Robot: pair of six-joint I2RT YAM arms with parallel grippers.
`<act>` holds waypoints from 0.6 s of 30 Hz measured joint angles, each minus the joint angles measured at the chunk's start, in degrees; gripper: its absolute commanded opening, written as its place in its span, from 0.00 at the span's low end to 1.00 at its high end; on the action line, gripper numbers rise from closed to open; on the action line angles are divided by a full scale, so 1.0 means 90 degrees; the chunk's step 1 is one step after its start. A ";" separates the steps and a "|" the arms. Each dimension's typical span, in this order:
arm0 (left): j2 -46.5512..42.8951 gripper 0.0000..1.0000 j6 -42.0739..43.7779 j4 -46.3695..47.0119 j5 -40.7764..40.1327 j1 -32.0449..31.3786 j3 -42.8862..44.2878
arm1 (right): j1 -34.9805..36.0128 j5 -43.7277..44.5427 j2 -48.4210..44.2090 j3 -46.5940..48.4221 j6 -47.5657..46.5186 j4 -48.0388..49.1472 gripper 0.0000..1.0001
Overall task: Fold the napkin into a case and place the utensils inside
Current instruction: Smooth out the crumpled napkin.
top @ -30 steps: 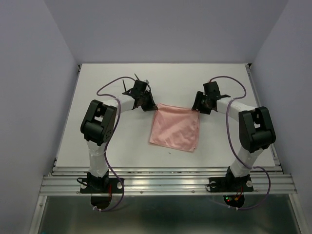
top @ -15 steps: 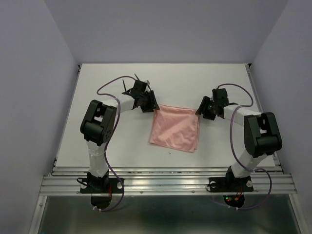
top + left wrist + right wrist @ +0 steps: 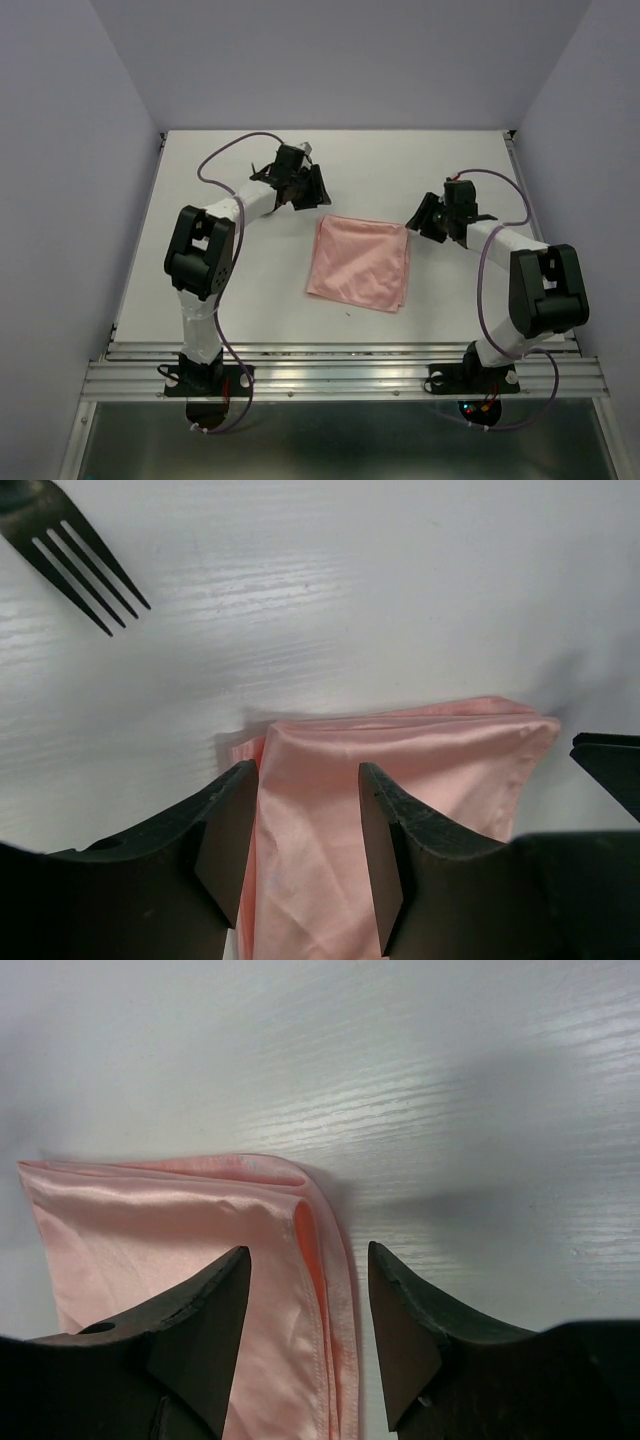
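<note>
The pink napkin lies flat on the white table, folded into a rough square with layered edges on its right side. My left gripper hovers open just beyond the napkin's far left corner, nothing between its fingers. My right gripper stands open beside the far right corner, holding nothing. A black fork lies on the table beyond the napkin in the left wrist view. The spoon is out of view.
Purple cables loop from both arms over the table. A raised rim borders the table on the left and right, and a metal rail runs along the near edge.
My left gripper has opened, let go of the napkin's far left corner and drawn back toward the far side. My right gripper has slid rightward off the far right corner.
</note>
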 measured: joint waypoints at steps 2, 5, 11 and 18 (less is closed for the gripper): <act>0.0102 0.55 0.0027 -0.0044 -0.0017 -0.0032 0.0204 | -0.0027 0.0024 0.0000 -0.0029 0.0039 0.0007 0.55; 0.0406 0.55 0.0087 -0.0153 -0.0070 -0.0092 0.0590 | -0.0097 0.0041 0.0000 -0.0114 0.0095 0.0007 0.54; 0.1025 0.55 0.0226 -0.0512 -0.0243 -0.0211 0.1030 | -0.0175 0.0036 0.0002 -0.0238 0.0121 -0.0005 0.54; 0.1236 0.43 0.0284 -0.0794 -0.0398 -0.0255 0.1056 | -0.0223 0.0019 0.0017 -0.0238 0.0119 0.0000 0.54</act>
